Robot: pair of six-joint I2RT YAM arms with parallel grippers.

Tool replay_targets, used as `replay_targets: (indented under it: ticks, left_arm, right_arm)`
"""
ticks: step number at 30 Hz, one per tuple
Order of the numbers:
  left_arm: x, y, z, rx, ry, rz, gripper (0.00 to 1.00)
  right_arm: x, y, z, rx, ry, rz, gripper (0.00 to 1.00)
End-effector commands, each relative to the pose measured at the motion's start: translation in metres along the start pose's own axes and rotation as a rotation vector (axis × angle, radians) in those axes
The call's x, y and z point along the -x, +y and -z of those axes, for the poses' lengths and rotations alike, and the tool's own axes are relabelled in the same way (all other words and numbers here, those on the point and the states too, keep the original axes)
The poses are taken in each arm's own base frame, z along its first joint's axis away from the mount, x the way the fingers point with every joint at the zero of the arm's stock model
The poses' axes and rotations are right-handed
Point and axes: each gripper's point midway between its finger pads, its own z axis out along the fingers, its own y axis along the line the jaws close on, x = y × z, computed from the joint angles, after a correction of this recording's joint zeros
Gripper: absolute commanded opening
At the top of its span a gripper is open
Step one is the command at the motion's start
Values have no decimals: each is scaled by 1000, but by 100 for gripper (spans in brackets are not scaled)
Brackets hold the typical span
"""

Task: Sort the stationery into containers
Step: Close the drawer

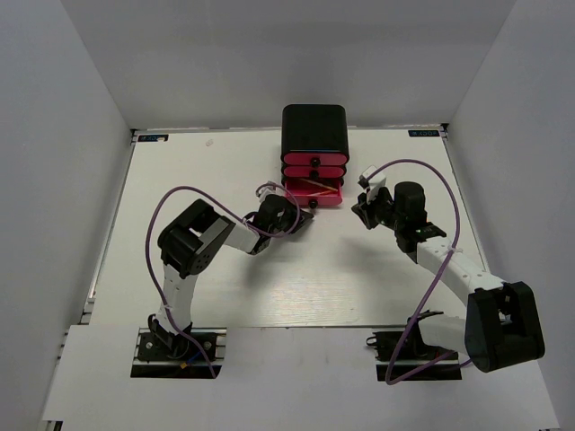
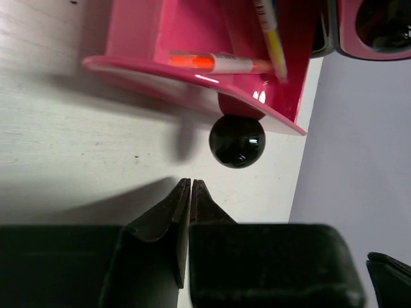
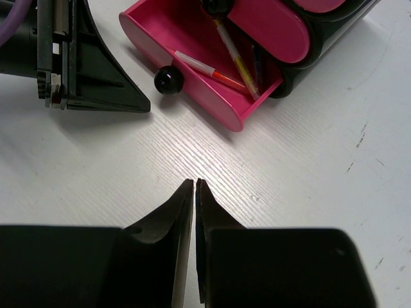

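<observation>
Desk point(image 1: 225, 287): white, walled in on three sides, carrying the cabinet at its far middle.
Right arm point(image 1: 449, 265): stretched from its base at the near right up toward the cabinet, purple cable looping alongside.
Left arm point(image 1: 193, 238): folded at the elbow on the left, forearm reaching right toward the cabinet's front.
Cabinet point(image 1: 314, 126): black, rounded, upright, holding three pink drawers stacked one over another.
Upper two drawers point(image 1: 331, 160): pushed in flush with the black shell.
Bottom drawer point(image 3: 160, 29): slid out forward onto the desk, open on top, with stationery lying inside.
Left hand point(image 2: 191, 183): fingers pressed together, nothing between them; tips just short of the knob, not touching it, low over the desk.
Right hand point(image 3: 194, 183): fingers pressed together and empty, over bare desk near the open drawer's right front corner, apart from it.
Knob point(image 2: 237, 140): round, glossy black, on the middle of the bottom drawer's front panel, facing the left hand.
Orange pen point(image 2: 212, 62): thin, orange with a white section, lying inside the bottom drawer along its front wall.
Yellow pen point(image 3: 237, 61): thin, lying inside the same drawer toward its right side, angled across the orange pen's end.
</observation>
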Motion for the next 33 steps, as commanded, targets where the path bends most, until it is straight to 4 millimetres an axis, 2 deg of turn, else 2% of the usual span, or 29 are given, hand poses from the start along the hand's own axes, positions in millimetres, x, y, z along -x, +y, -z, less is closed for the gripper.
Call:
replay_targets:
  ticks: [1,6,7,10,14,15,16,22,27,30,31,32,33]
  left_arm:
    - [5,-12,0,-5,-20,-6,17]
    - [11,-21,-13,-15,-44,-6,17]
    - [14,-30,-15,-34,-50,-6,17]
    - [23,-36,-23,-40,-71,-1,18]
    - [26,-43,-31,-44,-72,-1,27]
    - [23,-35,-33,-23,-65,-2,29]
    - [30,-39,-34,-32,-77,2,29]
    - [36,-41,-39,-15,-100,14,31]
    - [43,-31,-42,32,-124,26,32]
    - [46,-29,-46,52,-138,34,33]
    - [50,-34,-47,45,-153,44,33]
    - [47,-26,-48,65,-147,43,33]
    - [51,-28,-49,70,-159,51,33]
  right_arm:
    - [13,-4,0,-2,-49,9,11]
    - [13,-5,1,-9,-51,10,11]
    - [11,-6,1,-9,-46,9,11]
    - [10,-6,2,-12,-46,8,11]
    - [8,-7,3,-17,-45,3,11]
    - [8,-7,4,-16,-44,4,11]
    - [7,-8,4,-20,-43,3,11]
    - [7,-10,5,-23,-44,2,12]
    - [5,-12,6,-28,-42,-1,12]
    - [5,-12,6,-24,-42,-1,12]
    - [5,-13,7,-31,-42,-2,12]
    - [4,-14,7,-30,-40,-3,12]
    - [5,-14,7,-30,-42,-4,12]
